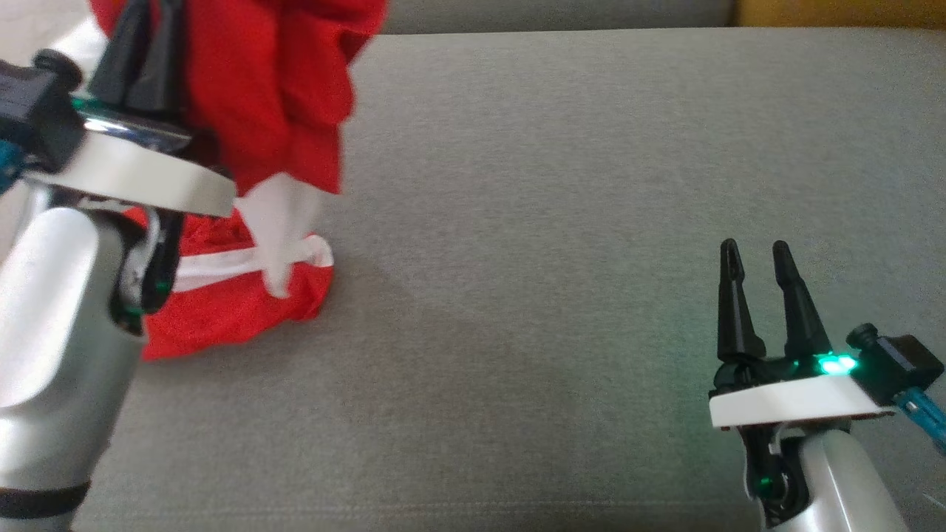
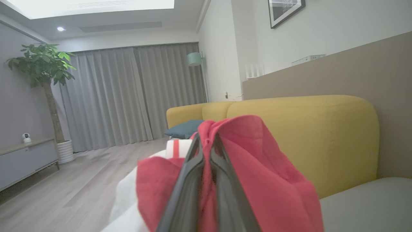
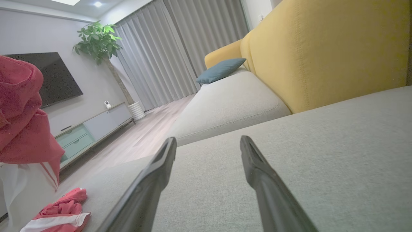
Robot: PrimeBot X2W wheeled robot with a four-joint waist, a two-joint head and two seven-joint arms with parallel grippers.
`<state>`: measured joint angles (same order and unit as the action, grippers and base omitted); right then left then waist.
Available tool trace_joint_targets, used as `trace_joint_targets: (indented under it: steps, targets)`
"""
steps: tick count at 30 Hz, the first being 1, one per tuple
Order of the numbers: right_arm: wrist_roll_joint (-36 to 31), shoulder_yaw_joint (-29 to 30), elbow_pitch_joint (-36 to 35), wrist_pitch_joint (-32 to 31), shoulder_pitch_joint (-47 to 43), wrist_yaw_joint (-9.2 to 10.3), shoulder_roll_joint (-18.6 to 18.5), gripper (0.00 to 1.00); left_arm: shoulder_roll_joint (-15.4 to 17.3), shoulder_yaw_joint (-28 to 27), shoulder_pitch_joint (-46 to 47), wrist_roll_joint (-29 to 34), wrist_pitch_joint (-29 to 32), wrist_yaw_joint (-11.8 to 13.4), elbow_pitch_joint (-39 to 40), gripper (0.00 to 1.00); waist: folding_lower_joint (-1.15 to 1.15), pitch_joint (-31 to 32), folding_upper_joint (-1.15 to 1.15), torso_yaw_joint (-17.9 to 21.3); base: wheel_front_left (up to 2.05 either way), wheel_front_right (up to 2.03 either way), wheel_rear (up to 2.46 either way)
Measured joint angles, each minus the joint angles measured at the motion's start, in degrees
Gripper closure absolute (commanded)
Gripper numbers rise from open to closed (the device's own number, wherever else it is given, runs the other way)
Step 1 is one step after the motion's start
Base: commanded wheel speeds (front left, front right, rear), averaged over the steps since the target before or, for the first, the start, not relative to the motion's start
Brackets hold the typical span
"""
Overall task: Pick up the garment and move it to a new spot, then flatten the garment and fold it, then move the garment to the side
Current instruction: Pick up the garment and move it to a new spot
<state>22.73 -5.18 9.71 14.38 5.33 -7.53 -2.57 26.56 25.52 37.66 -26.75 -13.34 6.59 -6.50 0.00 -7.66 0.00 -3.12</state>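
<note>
Grey woven cloth covers the sofa seat [image 1: 591, 222], flat and finely grained, with a rounded mustard-yellow backrest [image 3: 322, 48] rising behind it and a teal pillow [image 3: 222, 69] lying further along. At the left side of the seat the garment [image 1: 273, 96] hangs from the left gripper [image 2: 205, 141]. Its long axis runs up and down, the upper end lifted and the lower end reaching the cushion, where it lies in a crumpled heap. It is soft red fabric with white panels and a white stripe across the heap; a white flap dangles between the raised part and the pile. The folds are loose and bunched, so its cut cannot be told. The left gripper's dark tapered fingers are pressed together on a red fold, cloth draping over both sides of them. The right gripper [image 1: 754, 247] is low at the right, well apart from the garment, its two slim black fingers spread wide with nothing between them, just above the bare cushion
</note>
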Motion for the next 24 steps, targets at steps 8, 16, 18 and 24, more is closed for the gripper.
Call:
trace_joint_targets:
  steps: [8, 16, 18, 24]
  targets:
    - [1.0, -2.0, -1.1, 0.0, 0.2, 0.0, 0.0, 0.0, -5.1, 4.7, 0.3, 0.6, 2.5, 0.5, 1.0, 1.0, 0.0, -0.5, 0.0, 5.5, 0.0, 0.0, 0.0]
    - [2.7, -3.4, -3.2, 0.0, 4.3, 0.0, 0.0, 0.0, -13.2, 9.3, 6.3, 2.0, 2.1, 0.5, -5.3, 1.0, 0.0, -3.2, 0.0, 13.0, 0.0, 0.0, 0.0]
    - [3.3, -3.4, -3.8, 0.0, 5.0, 0.0, 0.0, 0.0, -14.8, 9.9, 8.0, 2.5, 1.6, 0.5, -8.4, 1.0, 0.0, -4.2, 0.0, 14.8, 0.0, 0.0, 0.0]
    - [4.5, -3.2, -4.2, 0.0, 4.9, 0.0, 0.0, 0.0, -18.8, 15.0, 8.9, 3.5, 1.2, -2.4, -20.0, 0.0, 0.0, -7.4, 0.0, 19.0, 0.0, 0.0, 0.0]
